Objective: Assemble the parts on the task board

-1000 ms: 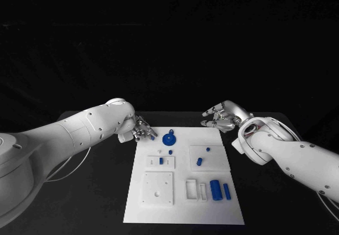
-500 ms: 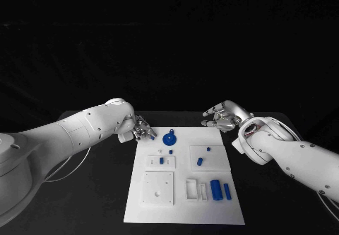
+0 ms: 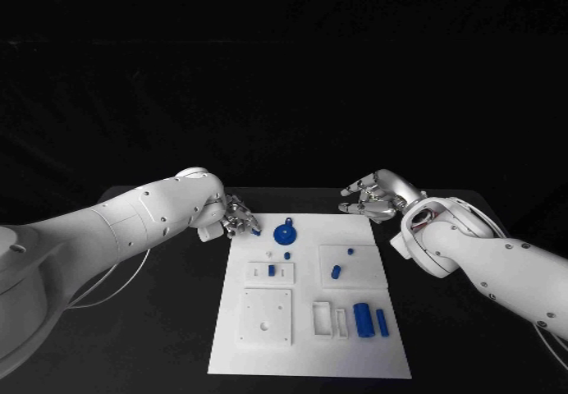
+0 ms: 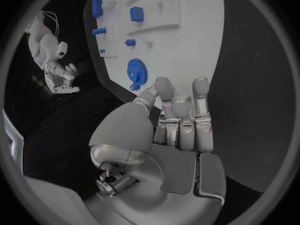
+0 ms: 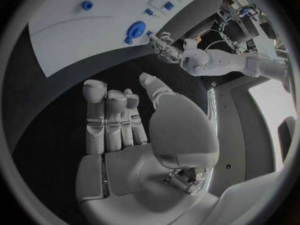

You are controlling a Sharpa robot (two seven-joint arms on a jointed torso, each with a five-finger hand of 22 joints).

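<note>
Lying flat in the middle of the black bench [image 3: 154, 328], the white board [image 3: 310, 345] carries the blue parts. A round gear [image 3: 284, 234] sits near its far edge, with a small knob on its far side. Nearer the robot come a small peg [image 3: 271, 269] in a raised white block on the left and a short pin [image 3: 335, 270] on the plate to the right (a tinier blue dot sits just beyond that pin). Two upright blue bars [image 3: 364, 319] stand side by side at the near right, beside a white slotted holder [image 3: 321, 318]. A square white plate [image 3: 267, 315] with small holes fills the near left.

Off the far left corner of the board, the left hand [image 3: 240, 220] hovers just beside the gear, its fingers [image 4: 181, 117] closed on a small blue part. The right hand [image 3: 377, 195] hangs over bare bench past the far right corner, well apart from the parts, its fingers [image 5: 106, 117] spread and empty.
</note>
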